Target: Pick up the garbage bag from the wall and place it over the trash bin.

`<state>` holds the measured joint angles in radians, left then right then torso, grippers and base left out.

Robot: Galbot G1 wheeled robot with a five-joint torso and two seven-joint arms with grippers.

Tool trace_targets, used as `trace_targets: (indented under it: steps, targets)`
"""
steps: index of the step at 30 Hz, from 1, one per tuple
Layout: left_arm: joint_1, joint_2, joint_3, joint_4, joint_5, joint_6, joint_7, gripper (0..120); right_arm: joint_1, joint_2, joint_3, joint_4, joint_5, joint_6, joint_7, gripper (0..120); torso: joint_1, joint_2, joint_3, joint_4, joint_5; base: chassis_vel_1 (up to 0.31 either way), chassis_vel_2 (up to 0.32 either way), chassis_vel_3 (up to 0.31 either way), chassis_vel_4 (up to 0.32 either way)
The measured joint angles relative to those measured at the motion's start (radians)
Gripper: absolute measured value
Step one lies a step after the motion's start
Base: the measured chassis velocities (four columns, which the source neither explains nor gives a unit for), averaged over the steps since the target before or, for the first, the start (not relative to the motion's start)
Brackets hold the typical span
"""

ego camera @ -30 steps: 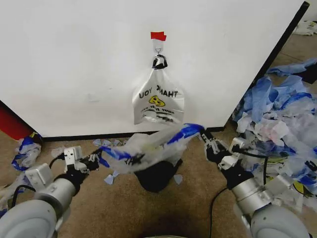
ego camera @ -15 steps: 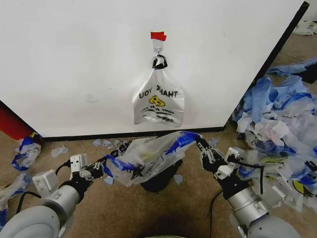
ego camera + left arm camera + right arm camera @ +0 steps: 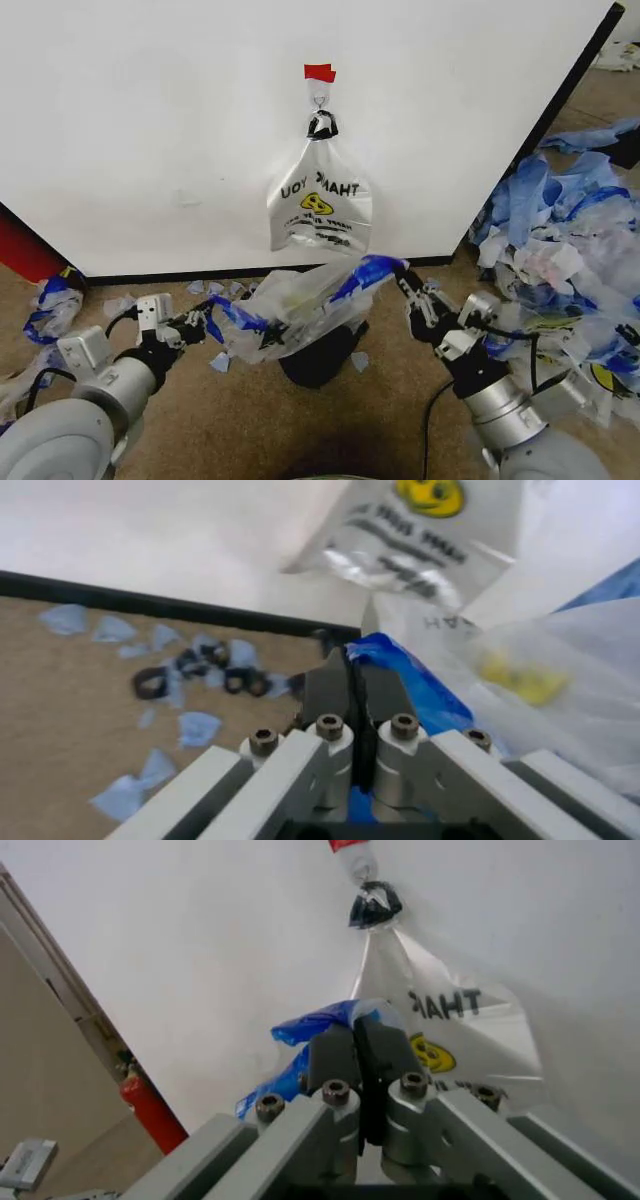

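I'm holding the left claw (image 3: 203, 318) pinched tight on one blue handle, and in the left wrist view the two fingers (image 3: 330, 686) are pressed together with blue film bunched between them; the right claw (image 3: 404, 284) is clamped the same way on the other blue handle, out on the far side. Between them I'm stretching the garbage bag (image 3: 300, 305) open in the air, just above the trash bin (image 3: 318, 362), whose black mesh is peeking out below the plastic. Compared with half a second back, I'm lifting the right claw a touch and the bag's mouth is pulling flatter and higher, the right handle riding up nearer the wall's black base strip. I'm reading that as re-tensioning before lowering, so the bag isn't over the rim yet and the draping step is still ahead of me. Behind it all the wall (image 3: 150, 120) is carrying a second smiley bag (image 3: 319, 208) on its hook (image 3: 319, 99) under the red tape (image 3: 319, 72), and a heap of blue-and-white scraps (image 3: 560, 240) is lying on the floor to my right.
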<state>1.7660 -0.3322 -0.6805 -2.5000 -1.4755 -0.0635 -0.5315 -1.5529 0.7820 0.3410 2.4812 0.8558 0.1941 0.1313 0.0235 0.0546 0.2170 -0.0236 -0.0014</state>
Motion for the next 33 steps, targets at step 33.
trace_targets:
  steps: [33]
  targets:
    - [-0.092, -0.015, 0.154, 0.0, -0.013, -0.024, 0.121, 0, -0.175, -0.027, 0.038, 0.019, 0.139, -0.064, -0.038, 0, 0.0, 0.0, 0.0, 0.0, 0.0001, 0.0, 0.0, 0.0, 0.0]
